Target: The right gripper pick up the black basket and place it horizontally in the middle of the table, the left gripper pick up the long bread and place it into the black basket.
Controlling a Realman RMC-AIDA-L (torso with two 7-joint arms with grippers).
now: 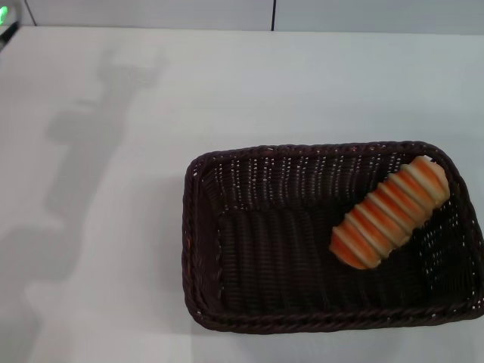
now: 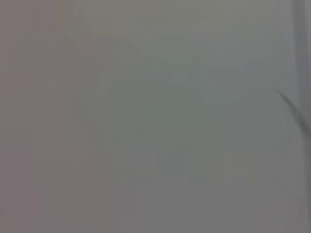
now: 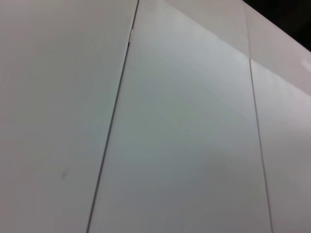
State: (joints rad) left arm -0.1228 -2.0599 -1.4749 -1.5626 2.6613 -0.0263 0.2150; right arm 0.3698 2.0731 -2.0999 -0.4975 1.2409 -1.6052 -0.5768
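Observation:
The black basket (image 1: 227,302) lies lengthwise across the white table (image 1: 113,227), toward the near right in the head view. Inside it the long bread (image 1: 389,212), striped orange and cream, rests at a slant against the basket's right end. Neither gripper shows in any view. Only a green-lit bit of the left arm (image 1: 4,19) peeks in at the far left corner, and its shadow falls across the table's left side. The left wrist view holds only a blank grey surface; the right wrist view holds pale wall panels.
A light wall (image 1: 151,11) with a dark vertical seam (image 1: 273,15) runs behind the table's far edge. Pale panels with thin seams (image 3: 112,121) fill the right wrist view. Bare white tabletop stretches left of and behind the basket.

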